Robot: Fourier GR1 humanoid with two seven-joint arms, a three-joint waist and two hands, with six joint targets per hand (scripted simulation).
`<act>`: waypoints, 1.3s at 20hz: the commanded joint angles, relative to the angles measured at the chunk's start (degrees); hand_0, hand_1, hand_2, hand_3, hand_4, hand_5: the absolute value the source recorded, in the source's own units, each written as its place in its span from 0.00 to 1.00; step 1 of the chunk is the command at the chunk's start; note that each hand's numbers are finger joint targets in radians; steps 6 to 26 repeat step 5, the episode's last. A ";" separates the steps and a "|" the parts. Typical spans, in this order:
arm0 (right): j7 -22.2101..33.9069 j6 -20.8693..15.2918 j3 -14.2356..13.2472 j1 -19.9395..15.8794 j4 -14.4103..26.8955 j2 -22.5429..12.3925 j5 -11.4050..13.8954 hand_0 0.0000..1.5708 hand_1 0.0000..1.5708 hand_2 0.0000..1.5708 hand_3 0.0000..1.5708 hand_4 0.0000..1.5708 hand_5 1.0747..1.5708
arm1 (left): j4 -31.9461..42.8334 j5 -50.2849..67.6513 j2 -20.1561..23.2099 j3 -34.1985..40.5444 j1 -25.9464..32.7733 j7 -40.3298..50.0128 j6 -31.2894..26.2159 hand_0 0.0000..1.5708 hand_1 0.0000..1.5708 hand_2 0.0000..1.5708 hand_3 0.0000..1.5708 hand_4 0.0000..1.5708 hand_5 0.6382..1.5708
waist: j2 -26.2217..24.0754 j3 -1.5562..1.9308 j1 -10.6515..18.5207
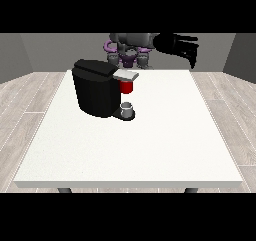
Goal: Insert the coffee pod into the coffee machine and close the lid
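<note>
The hand at the view's right (184, 49) hangs relaxed, holding nothing, beyond the white bench's (165, 150) far edge — black coffee machine (97, 87) well apart, bare surface between.

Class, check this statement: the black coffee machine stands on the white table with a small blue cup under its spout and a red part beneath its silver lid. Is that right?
Not quite. In the front view the cup under the spout is grey, not blue. The rest holds: the black coffee machine stands on the white table, with a red part beneath its silver lid.
</note>
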 commanded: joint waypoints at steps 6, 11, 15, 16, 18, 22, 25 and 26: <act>-7.21 0.29 9.79 13.40 -4.79 5.71 -6.12 0.00 0.00 0.00 0.00 0.17 1.00 | 6.06 -0.46 0.30 2.36 3.50 -2.07 1.79 0.00 0.00 0.00 0.00 0.17 1.00 | -7.30 -0.01 -6.11; -7.21 0.29 9.79 13.40 -4.79 5.71 -6.12 0.00 0.00 0.00 0.00 0.17 1.00 | 6.06 -0.46 0.30 2.36 3.50 -2.07 1.79 0.00 0.00 0.00 0.00 0.17 1.00 | -7.30 -0.01 -6.11; -7.21 0.29 9.79 13.40 -4.79 5.71 -6.12 0.00 0.00 0.00 0.00 0.17 1.00 | 6.06 -0.46 0.30 2.36 3.50 -2.07 1.79 0.00 0.00 0.00 0.00 0.17 1.00 | -7.30 -0.01 -6.11; -7.21 0.29 9.79 13.40 -4.79 5.71 -6.12 0.00 0.00 0.00 0.00 0.17 1.00 | 6.06 -0.46 0.30 2.36 3.50 -2.07 1.79 0.00 0.00 0.00 0.00 0.17 1.00 | -7.30 -0.01 -6.11; -7.21 0.29 9.79 13.40 -4.79 5.71 -6.12 0.00 0.00 0.00 0.00 0.17 1.00 | 6.06 -0.46 0.30 2.36 3.50 -2.07 1.79 0.00 0.00 0.00 0.00 0.17 1.00 | -7.30 -0.01 -6.11; -7.21 0.29 9.79 13.40 -4.79 5.71 -6.12 0.00 0.00 0.00 0.00 0.17 1.00 | 6.06 -0.46 0.30 2.36 3.50 -2.07 1.79 0.00 0.00 0.00 0.00 0.17 1.00 | -7.30 -0.01 -6.11; -7.21 0.29 9.79 13.40 -4.79 5.71 -6.12 0.00 0.00 0.00 0.00 0.17 1.00 | 6.06 -0.46 0.30 2.36 3.50 -2.07 1.79 0.00 0.00 0.00 0.00 0.17 1.00 | -7.30 -0.01 -6.11; -7.21 0.29 9.79 13.40 -4.79 5.71 -6.12 0.00 0.00 0.00 0.00 0.17 1.00 | 6.06 -0.46 0.30 2.36 3.50 -2.07 1.79 0.00 0.00 0.00 0.00 0.17 1.00 | -7.30 -0.01 -6.11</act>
